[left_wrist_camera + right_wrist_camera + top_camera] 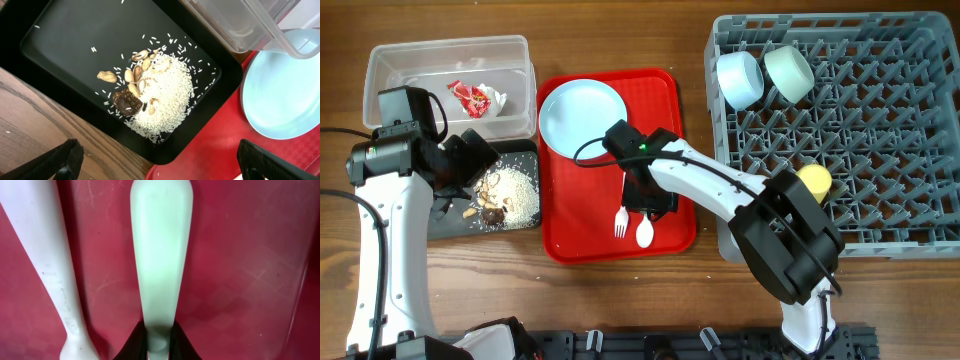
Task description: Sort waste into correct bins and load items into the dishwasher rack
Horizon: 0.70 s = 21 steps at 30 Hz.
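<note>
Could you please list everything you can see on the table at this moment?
clear tub: 1, clear, far left
wrapper: 1, red-and-white, in clear tub
black tray: 1, black, beside clear tub
food scraps: pile, white and brown, in black tray
red tray: 1, red, centre
plate: 1, pale blue, on red tray
fork: 1, white, on red tray
spoon: 1, white, beside fork
rack: 1, grey, right
blue bowl: 1, in rack
green bowl: 1, in rack
cup: 1, yellow, in rack
left fingers: open, above black tray
right fingers: closed on spoon

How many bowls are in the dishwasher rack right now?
2. The pale blue bowl lies in the dishwasher rack's far left corner, with the pale green bowl beside it. The right arm covers part of the rack, so another may be hidden.
</note>
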Tool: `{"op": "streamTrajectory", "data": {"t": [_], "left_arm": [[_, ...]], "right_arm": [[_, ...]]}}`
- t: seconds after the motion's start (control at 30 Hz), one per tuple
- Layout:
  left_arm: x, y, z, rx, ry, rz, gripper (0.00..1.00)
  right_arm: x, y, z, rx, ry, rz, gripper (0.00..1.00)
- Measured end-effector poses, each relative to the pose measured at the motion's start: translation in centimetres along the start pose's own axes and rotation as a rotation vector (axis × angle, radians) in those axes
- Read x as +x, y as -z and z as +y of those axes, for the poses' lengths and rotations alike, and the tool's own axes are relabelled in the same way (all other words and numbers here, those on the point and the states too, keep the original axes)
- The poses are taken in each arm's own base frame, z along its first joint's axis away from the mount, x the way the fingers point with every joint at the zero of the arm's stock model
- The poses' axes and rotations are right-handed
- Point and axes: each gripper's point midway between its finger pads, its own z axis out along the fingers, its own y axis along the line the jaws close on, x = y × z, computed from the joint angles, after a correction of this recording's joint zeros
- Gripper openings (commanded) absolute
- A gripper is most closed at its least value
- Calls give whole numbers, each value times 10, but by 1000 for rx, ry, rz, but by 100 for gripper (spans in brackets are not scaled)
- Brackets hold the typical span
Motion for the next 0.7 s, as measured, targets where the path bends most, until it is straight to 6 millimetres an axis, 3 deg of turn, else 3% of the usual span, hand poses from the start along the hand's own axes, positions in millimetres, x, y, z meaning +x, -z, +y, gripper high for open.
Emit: {"op": "streamTrajectory", "data": {"t": [0.07, 0.13, 0.23, 0.33, 0.37, 0.43, 0.53, 0.6, 0.63, 0.7], "left_arm": [[0, 0, 0, 0, 0, 0, 100], [0, 0, 0, 0, 0, 0, 100], [0, 0, 0, 0, 0, 0, 100], [0, 0, 0, 0, 0, 0, 100], [0, 0, 0, 0, 0, 0, 100], [0, 0, 0, 0, 0, 0, 100], [0, 0, 0, 0, 0, 0, 100], [0, 0, 0, 0, 0, 0, 100], [0, 0, 0, 0, 0, 0, 100], [0, 0, 0, 0, 0, 0, 100]], "right_arm": [[0, 1, -3, 9, 26, 2, 4], [-9, 18, -8, -7, 69, -35, 4], [-31, 94, -24, -105, 146, -195, 4], [-49, 169, -85, -102, 131, -357, 4], [-56, 174, -109, -66, 129, -362, 4], [-66, 162, -135, -16, 141, -330, 4], [-77, 128, -153, 40, 164, -290, 7], [-78, 103, -160, 84, 159, -258, 39], [-75, 96, -164, 104, 159, -242, 46], [-77, 96, -167, 122, 167, -247, 49]]}}
